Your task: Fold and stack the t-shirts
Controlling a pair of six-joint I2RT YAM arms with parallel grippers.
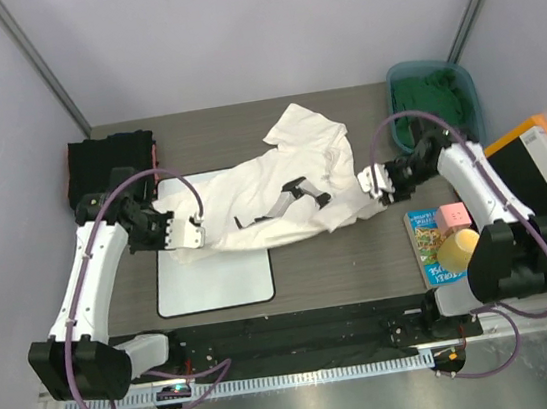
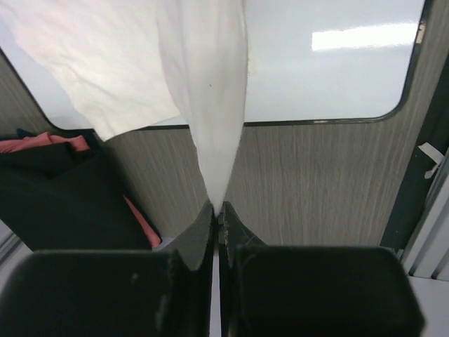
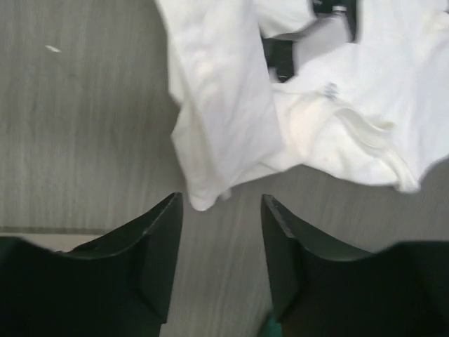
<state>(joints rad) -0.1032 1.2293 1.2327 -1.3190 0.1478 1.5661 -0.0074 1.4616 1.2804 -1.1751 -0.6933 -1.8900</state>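
Observation:
A white t-shirt [image 1: 291,187] with small black markings lies crumpled across the table's middle, partly over the white board [image 1: 212,273]. My left gripper [image 1: 193,233] is shut on its left edge; in the left wrist view the cloth [image 2: 214,105] rises taut from the closed jaws [image 2: 218,208]. My right gripper [image 1: 374,183] is open at the shirt's right edge; in the right wrist view a cloth corner [image 3: 210,140] lies just ahead of the gripper [image 3: 221,203], not between the fingers. Black and pinkish-red shirts [image 1: 112,163] are stacked at far left. A green shirt [image 1: 431,98] sits in a bin.
A teal bin [image 1: 468,98] stands at the back right. A black and white box [image 1: 543,179] with an orange part, a colourful book [image 1: 427,240], a pink block and a yellow object lie at the right. The stack shows in the left wrist view [image 2: 63,196].

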